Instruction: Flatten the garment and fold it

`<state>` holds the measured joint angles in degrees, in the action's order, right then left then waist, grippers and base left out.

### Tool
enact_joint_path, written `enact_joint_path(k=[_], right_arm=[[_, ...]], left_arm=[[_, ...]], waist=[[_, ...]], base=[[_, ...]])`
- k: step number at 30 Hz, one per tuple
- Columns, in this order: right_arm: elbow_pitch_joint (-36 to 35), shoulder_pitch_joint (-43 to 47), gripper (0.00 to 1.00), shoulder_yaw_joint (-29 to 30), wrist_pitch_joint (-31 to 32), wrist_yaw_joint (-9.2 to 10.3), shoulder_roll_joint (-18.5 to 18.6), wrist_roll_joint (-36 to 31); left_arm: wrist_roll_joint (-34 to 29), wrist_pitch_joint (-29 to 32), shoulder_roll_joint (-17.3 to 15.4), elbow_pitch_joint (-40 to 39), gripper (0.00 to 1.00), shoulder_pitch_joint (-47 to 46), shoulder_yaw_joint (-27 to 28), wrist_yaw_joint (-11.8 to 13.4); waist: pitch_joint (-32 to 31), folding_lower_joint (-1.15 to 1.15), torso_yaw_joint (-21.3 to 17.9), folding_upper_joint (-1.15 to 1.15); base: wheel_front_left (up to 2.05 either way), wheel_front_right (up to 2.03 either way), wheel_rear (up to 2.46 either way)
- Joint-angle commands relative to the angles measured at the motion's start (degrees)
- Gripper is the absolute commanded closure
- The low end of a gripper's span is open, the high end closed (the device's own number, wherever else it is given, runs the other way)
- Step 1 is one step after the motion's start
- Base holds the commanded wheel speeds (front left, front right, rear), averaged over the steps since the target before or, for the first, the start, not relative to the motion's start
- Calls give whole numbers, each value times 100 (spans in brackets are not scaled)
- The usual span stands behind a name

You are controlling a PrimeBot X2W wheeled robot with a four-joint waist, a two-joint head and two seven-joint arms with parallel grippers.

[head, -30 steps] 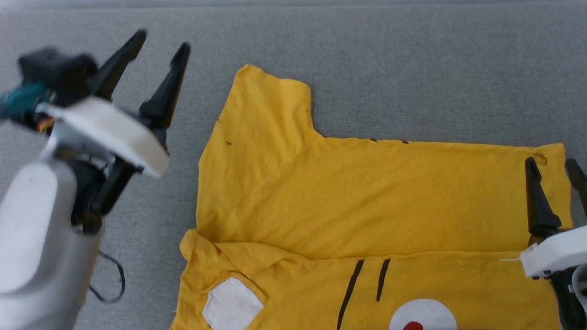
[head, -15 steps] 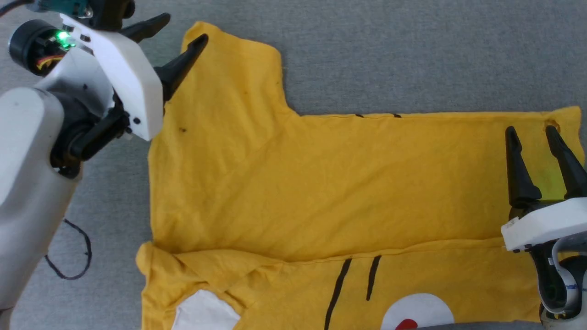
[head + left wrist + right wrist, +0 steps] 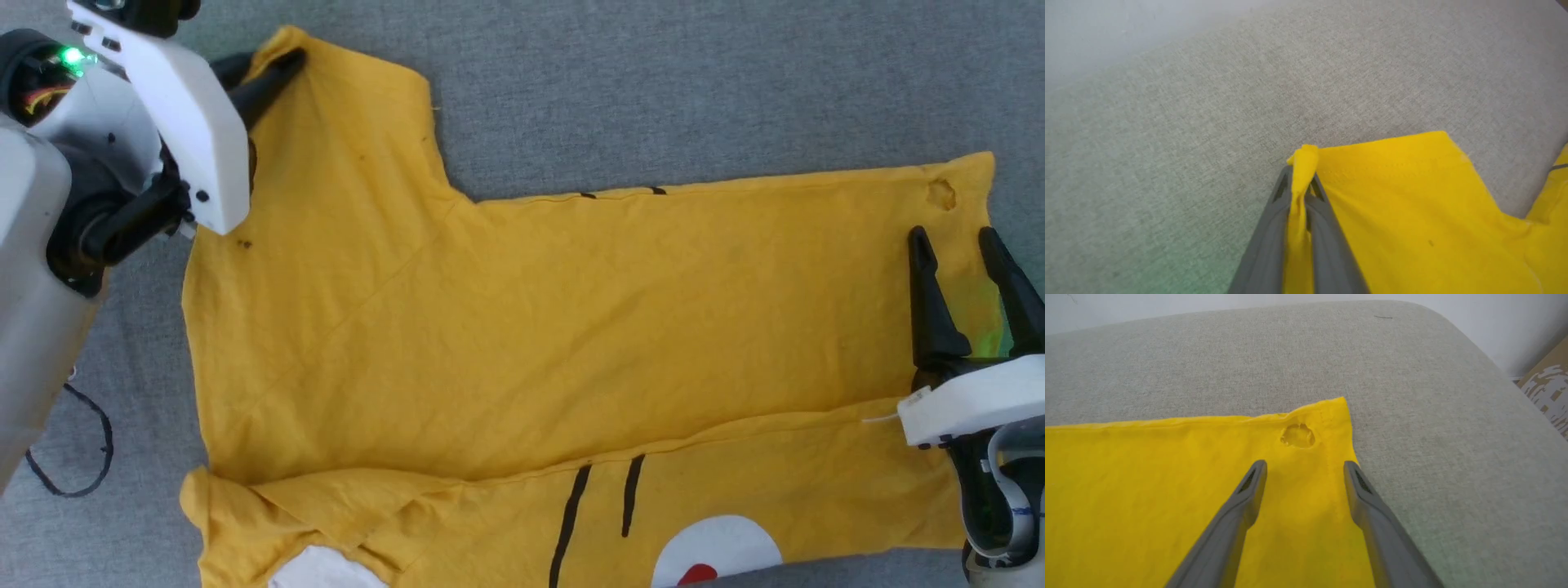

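While the yellow garment (image 3: 531, 327) is lying spread across the grey fabric surface (image 3: 694, 82), the left tool (image 3: 265, 65) is pinching the far corner of its sleeve. Its two fingers are closing narrowly on a bunched fold of yellow cloth that is standing up between them in the left wrist view. The right tool (image 3: 953, 237) is hanging over the opposite end of the garment with its fingers spread wide and nothing between them. Their tips are pointing toward a small hole (image 3: 1297, 435) near the far corner of the hem. Along the near side another layer of cloth is showing two black line marks (image 3: 596, 514), a white circle with a red dot (image 3: 714, 551) and a white patch (image 3: 326, 573). A thin black cable (image 3: 82, 465) is curling on the surface beside the left arm.
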<state>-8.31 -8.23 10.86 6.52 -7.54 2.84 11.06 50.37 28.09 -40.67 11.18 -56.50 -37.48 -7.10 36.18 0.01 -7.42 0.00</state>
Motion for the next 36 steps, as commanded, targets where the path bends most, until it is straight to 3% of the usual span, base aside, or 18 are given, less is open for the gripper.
enact_joint_path(k=[1,7,15,20,23,36], right_arm=[[-20,-105,0,30,2,5,4,-41],[-243,-161,0,110,257,5,4,-202],[-660,-509,0,279,1162,5,4,-636],[-575,-706,0,611,2223,5,34,-757],[-498,-751,0,688,2730,5,272,-796],[246,-1321,0,454,3243,5,530,-686]], left_arm=[[4,-167,35,174,100,113,-85,-38],[60,-819,84,290,100,333,-76,-38],[148,-1314,-115,179,100,710,57,-26],[191,-1342,-222,2,100,868,79,21],[197,-1334,-238,-102,100,866,89,56],[224,-1226,-321,-309,100,694,122,78]], waist=[[-131,-1,50,0],[-510,-1,231,0],[-790,-1,386,0],[-746,-1,491,0],[-631,-1,547,0],[-162,-1,612,0]], base=[[0,0,0],[0,0,0],[0,0,0],[0,0,0],[0,0,0],[0,0,0]])
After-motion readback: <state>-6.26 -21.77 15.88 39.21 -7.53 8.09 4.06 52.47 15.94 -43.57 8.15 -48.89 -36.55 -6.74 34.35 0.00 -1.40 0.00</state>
